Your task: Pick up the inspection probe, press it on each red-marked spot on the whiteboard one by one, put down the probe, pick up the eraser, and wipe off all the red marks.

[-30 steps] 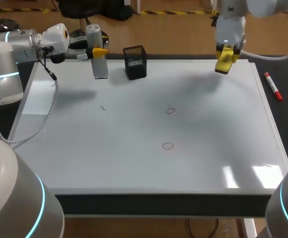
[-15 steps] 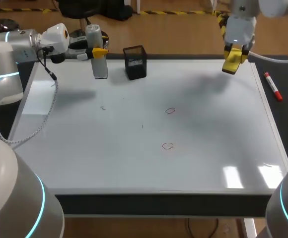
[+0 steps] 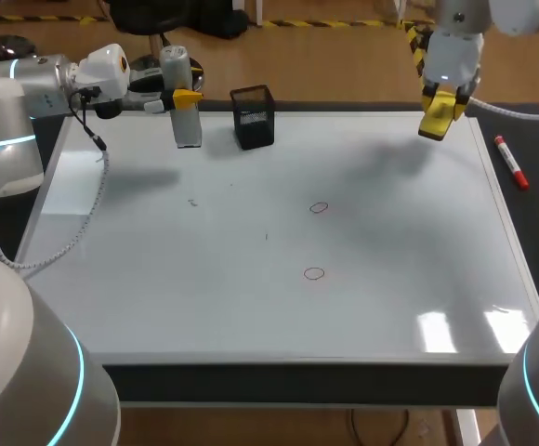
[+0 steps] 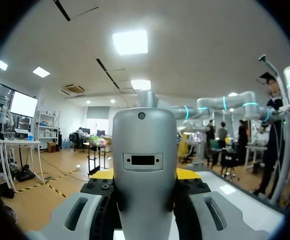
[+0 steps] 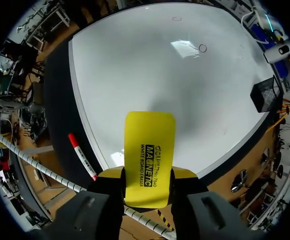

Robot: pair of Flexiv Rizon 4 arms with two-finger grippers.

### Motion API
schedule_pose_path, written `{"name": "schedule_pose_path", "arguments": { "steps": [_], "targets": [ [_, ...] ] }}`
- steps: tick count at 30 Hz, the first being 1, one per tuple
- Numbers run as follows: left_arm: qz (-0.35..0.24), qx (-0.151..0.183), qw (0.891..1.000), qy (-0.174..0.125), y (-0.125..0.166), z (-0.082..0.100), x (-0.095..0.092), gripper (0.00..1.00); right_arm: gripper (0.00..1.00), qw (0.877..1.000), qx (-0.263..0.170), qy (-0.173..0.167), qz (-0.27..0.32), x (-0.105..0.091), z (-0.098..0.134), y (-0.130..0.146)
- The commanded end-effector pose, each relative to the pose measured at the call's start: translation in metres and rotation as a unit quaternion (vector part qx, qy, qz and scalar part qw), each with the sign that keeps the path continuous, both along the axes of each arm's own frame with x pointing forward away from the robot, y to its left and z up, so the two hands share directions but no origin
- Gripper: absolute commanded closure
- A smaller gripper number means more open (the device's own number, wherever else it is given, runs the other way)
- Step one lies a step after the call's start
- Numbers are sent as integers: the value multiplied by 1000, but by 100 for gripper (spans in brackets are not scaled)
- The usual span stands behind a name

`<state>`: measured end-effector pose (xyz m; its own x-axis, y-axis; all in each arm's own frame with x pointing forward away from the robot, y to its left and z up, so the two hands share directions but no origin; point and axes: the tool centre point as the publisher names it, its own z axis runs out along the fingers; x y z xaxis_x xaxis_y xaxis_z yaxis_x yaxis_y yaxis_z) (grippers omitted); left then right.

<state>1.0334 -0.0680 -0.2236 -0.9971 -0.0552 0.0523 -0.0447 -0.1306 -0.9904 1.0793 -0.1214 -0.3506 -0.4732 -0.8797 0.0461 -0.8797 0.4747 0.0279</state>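
My left gripper (image 3: 186, 97) is shut on the grey inspection probe (image 3: 185, 125), which stands upright over the far left part of the whiteboard (image 3: 251, 316). In the left wrist view the probe (image 4: 144, 150) fills the gap between the fingers of that gripper (image 4: 145, 176). My right gripper (image 3: 440, 110) is shut on the yellow eraser (image 3: 436, 121) above the board's far right corner. The right wrist view shows the eraser (image 5: 150, 150) sticking out ahead of the gripper (image 5: 148, 175). Two small red circles (image 3: 319, 207) (image 3: 314, 273) lie mid-board, both apart from the grippers.
A black mesh holder (image 3: 254, 117) stands on the far edge of the board, right of the probe. A red marker (image 3: 510, 162) lies on the dark mat beyond the board's right edge, and shows beside the eraser as the marker (image 5: 82, 156).
My right gripper has carried the eraser to the right and slightly back, toward the board's far right corner. The left arm and probe have stayed where they were.
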Motion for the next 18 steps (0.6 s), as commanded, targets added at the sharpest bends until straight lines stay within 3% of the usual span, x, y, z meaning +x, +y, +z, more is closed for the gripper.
{"name": "schedule_pose_path", "arguments": {
  "steps": [1,9,18],
  "targets": [
    [1,0,1000,-2,0,3,1,100,100,1000,-1,0,1,0,1,-1],
    [-31,14,999,-26,-27,23,-1,100,100,1000,-1,0,1,0,1,-1],
    [-90,-21,995,-24,-74,28,-7,100,100,1000,-1,0,1,0,1,-1]
  ]
}}
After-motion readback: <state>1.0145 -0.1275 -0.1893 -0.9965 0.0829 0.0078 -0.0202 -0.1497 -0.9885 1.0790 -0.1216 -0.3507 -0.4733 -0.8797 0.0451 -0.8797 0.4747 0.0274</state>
